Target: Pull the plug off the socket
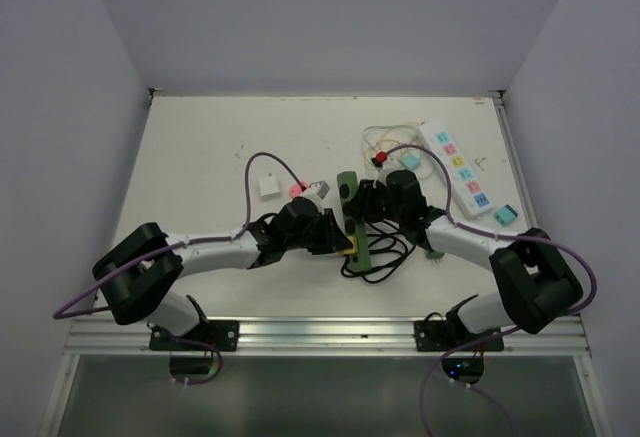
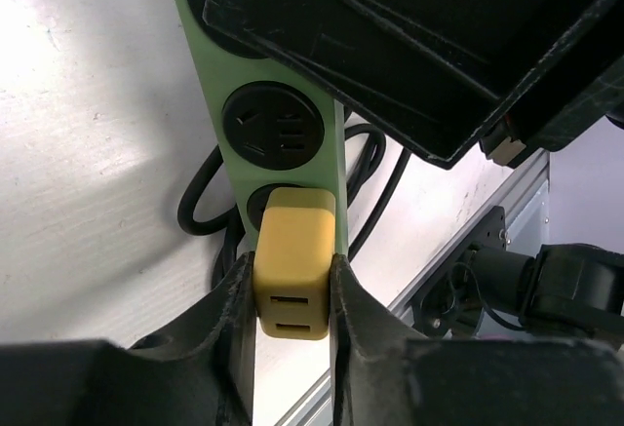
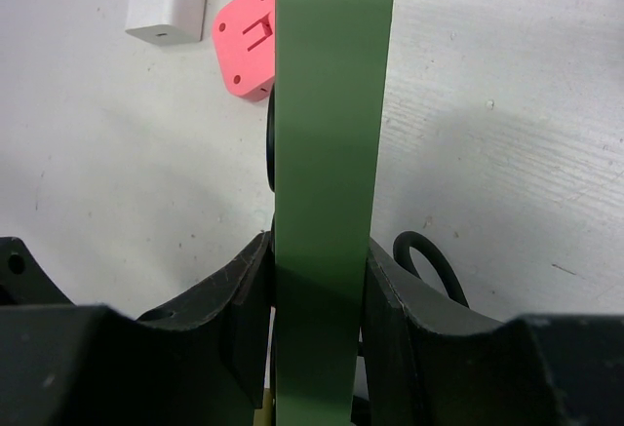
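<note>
At the green strip [image 3: 331, 153], left hand [image 2: 292, 285] clamps yellow plug [image 2: 292, 246].

power strip [image 1: 347, 187] sits mid-table, running near to far. right gripper [image 3: 319, 270] has a finger on either side of it, and left gripper [image 2: 292, 272] is clamped on the plug [image 2: 292, 251] in its nearest socket. its cable [image 1: 382, 257] loops on the table at the near end. adapter [image 1: 267, 186] and small bracket [image 1: 296, 189] lie just left. second power strip [image 1: 458, 169] is far right, with a thin cord [image 1: 385, 139] coiled left of it.
</note>
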`<move>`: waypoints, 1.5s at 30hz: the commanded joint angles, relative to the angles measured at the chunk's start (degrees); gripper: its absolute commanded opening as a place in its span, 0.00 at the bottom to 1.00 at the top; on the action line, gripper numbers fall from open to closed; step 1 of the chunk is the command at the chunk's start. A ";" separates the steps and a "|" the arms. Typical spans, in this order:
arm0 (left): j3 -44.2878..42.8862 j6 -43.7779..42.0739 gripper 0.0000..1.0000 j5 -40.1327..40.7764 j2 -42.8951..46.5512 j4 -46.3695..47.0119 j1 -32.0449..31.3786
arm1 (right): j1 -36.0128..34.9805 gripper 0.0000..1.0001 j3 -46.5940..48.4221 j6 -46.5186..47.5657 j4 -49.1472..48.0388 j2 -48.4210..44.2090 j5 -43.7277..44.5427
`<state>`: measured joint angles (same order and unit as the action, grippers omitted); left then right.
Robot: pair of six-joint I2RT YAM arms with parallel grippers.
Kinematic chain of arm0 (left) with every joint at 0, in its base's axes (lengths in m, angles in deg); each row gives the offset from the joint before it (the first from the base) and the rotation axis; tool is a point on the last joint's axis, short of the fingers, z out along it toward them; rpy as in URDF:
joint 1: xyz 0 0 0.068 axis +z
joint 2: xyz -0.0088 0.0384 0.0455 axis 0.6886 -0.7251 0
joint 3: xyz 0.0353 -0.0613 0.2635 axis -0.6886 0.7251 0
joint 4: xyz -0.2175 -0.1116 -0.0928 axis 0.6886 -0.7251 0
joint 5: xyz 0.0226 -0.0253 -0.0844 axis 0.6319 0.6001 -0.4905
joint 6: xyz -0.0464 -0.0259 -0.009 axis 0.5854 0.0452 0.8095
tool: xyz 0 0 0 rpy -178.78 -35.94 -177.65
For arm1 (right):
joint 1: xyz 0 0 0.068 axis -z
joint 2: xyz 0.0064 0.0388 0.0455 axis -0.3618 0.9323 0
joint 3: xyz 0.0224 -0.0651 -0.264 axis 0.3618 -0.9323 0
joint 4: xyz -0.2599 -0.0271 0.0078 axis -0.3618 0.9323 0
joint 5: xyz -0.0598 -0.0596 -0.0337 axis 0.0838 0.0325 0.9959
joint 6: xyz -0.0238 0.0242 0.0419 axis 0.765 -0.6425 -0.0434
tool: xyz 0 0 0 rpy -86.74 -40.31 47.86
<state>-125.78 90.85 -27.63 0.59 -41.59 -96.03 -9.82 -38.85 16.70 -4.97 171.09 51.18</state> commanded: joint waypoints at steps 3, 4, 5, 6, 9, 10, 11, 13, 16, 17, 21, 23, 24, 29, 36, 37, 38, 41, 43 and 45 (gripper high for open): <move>1.66 -0.99 0.00 0.71 2.65 1.43 -0.14 | 0.35 0.00 -1.11 6.01 0.59 -1.07 4.06; 2.28 -0.82 0.00 0.53 3.52 1.43 -0.14 | 0.35 0.00 -1.12 6.10 0.68 -1.07 4.42; 2.72 -0.47 0.00 0.44 4.06 1.43 -0.14 | 0.35 0.00 -1.03 6.27 0.68 -0.99 4.94; 3.16 -0.29 0.00 0.44 4.67 1.17 -0.14 | 0.35 0.00 -1.03 6.71 0.76 -0.81 5.38; 6.23 0.76 0.00 0.79 9.32 -0.32 -0.14 | 0.35 0.00 -0.77 7.51 1.64 -0.29 9.07; 6.85 1.03 0.00 1.05 10.29 -0.50 -0.22 | 0.35 0.00 -0.68 7.77 1.64 -0.19 9.51; 7.46 1.47 0.00 1.23 11.26 -0.76 -0.14 | 0.35 0.00 -0.59 7.77 1.90 -0.02 9.78; 9.05 2.08 0.00 1.84 14.07 -1.82 -0.22 | 0.35 0.00 -0.41 7.94 2.00 0.51 9.78; 10.28 2.35 0.00 2.98 17.50 -4.01 -0.14 | 0.26 0.00 -0.06 8.38 2.52 1.30 11.80; 10.63 2.35 0.00 3.16 19.07 -5.23 -0.14 | 0.26 0.00 0.03 8.47 2.52 1.30 12.15; 10.81 1.91 0.00 4.13 22.07 -8.49 -0.05 | 0.26 0.00 0.29 8.74 2.70 2.09 12.85; 10.98 1.91 0.00 4.48 23.48 -10.16 -0.05 | 0.26 0.00 0.47 8.91 2.79 2.53 13.03; 11.24 2.00 0.00 4.57 24.01 -10.52 -0.05 | 0.26 0.00 0.47 9.00 2.87 2.53 13.12; 12.82 3.58 0.00 4.92 26.47 -11.14 -0.05 | 0.18 0.00 0.82 9.18 3.31 2.88 13.65; 11.43 3.06 0.00 7.37 28.58 -17.72 -0.05 | -0.17 0.00 2.13 9.44 5.42 4.37 16.11; 10.81 2.44 0.00 8.78 28.84 -18.86 -0.05 | -0.26 0.00 2.40 9.53 6.03 4.55 16.28; 9.76 2.09 0.00 9.40 29.28 -20.96 0.04 | -0.35 0.00 2.57 9.53 6.21 4.73 16.98; 7.74 0.86 0.00 10.99 29.90 -24.14 0.04 | -0.53 0.00 2.93 9.70 6.83 5.25 17.69; 7.03 0.16 0.00 10.90 29.90 -25.19 0.30 | -0.88 0.00 3.19 9.97 7.09 5.43 18.13; 6.41 -0.28 0.00 9.94 29.55 -26.25 1.26 | -1.14 0.00 3.28 10.14 7.09 5.43 18.57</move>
<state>-116.86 93.48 -18.84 25.97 -56.54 -95.95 -15.76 -34.35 13.44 -6.92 174.26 48.16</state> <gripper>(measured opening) 0.313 0.423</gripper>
